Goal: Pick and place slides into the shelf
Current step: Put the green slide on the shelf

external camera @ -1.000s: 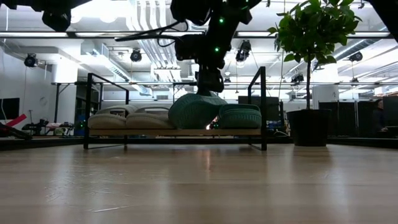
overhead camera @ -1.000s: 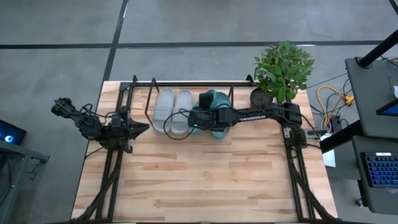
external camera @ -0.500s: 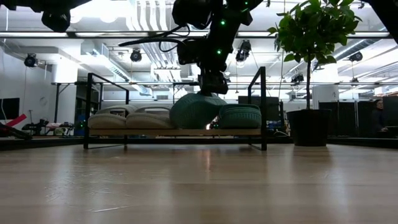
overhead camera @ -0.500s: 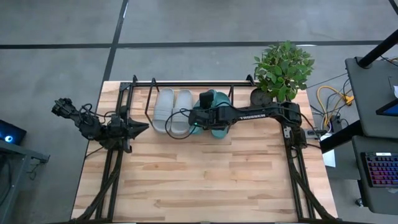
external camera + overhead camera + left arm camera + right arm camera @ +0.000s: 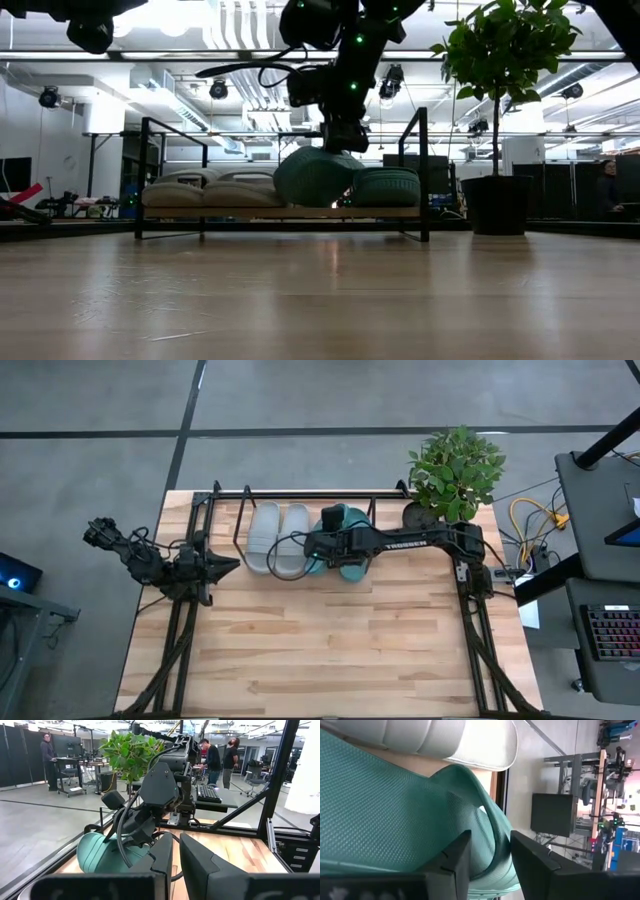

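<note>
The shelf (image 5: 300, 492) stands along the table's far edge. Two light grey slides (image 5: 277, 538) lie side by side on its left part, soles on the base. One teal slide (image 5: 388, 187) rests on the right part. My right gripper (image 5: 312, 550) reaches in from the table's right and is closing on the second teal slide (image 5: 315, 177), which stands tilted between the grey pair and the other teal one. My left gripper (image 5: 225, 565) waits, shut, by the shelf's left end. My right gripper is closing on the teal slide's wide strap (image 5: 487, 820), with the strap's edge between the two fingers (image 5: 457, 857). The fingers come from above, pointing down (image 5: 345, 148). The slide is tilted below them; its lower side is level with the shelf's base, and I cannot tell whether it touches.
A potted plant (image 5: 455, 470) stands at the table's far right corner, just right of the shelf's end loop (image 5: 420, 160). The near half of the wooden table (image 5: 330, 650) lies in front of the shelf. People show in the room beyond, in the left wrist view.
My right gripper has edged a little toward the table's right over the shelf, closing, and the tilted teal slide has moved along with it. The other slides have kept their places.
</note>
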You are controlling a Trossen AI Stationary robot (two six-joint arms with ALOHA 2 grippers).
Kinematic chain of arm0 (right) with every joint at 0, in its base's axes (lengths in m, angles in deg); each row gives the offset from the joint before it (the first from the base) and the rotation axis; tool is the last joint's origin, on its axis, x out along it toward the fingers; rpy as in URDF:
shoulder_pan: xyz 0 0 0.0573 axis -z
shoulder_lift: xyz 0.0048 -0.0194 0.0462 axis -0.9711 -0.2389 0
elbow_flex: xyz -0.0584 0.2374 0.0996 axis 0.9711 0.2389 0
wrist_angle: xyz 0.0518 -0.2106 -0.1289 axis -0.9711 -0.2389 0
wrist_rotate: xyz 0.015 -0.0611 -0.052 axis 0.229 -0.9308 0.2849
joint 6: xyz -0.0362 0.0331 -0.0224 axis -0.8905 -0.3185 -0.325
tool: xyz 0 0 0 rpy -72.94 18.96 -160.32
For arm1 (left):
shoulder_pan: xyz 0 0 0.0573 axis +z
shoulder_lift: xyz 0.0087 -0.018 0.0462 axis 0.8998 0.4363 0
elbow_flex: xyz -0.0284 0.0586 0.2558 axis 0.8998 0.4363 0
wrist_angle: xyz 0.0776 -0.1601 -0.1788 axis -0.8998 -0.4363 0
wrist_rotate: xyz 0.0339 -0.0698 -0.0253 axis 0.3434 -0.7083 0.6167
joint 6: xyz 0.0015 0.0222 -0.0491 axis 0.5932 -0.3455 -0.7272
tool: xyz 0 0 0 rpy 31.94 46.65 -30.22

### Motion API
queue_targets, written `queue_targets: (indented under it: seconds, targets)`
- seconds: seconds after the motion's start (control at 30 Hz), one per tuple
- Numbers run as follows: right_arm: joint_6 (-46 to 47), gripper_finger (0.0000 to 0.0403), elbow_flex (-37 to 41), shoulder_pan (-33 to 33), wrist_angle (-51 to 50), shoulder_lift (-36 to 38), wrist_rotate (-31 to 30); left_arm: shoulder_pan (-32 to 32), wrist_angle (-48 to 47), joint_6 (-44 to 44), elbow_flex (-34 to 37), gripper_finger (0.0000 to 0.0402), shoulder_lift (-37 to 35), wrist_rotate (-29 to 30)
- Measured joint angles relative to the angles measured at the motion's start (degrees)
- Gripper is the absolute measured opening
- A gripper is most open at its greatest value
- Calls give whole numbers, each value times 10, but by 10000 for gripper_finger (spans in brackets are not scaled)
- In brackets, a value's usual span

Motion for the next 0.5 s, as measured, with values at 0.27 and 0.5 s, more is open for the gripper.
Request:
queue_targets:
  seconds: [0.27,0.5]
  targets:
    - [0,98,0,6,-1,0,0,0,0,-2,2,19,1,0]
    - [0,25,0,6,-1,0,-7,0,2,-2,2,19,1,0]
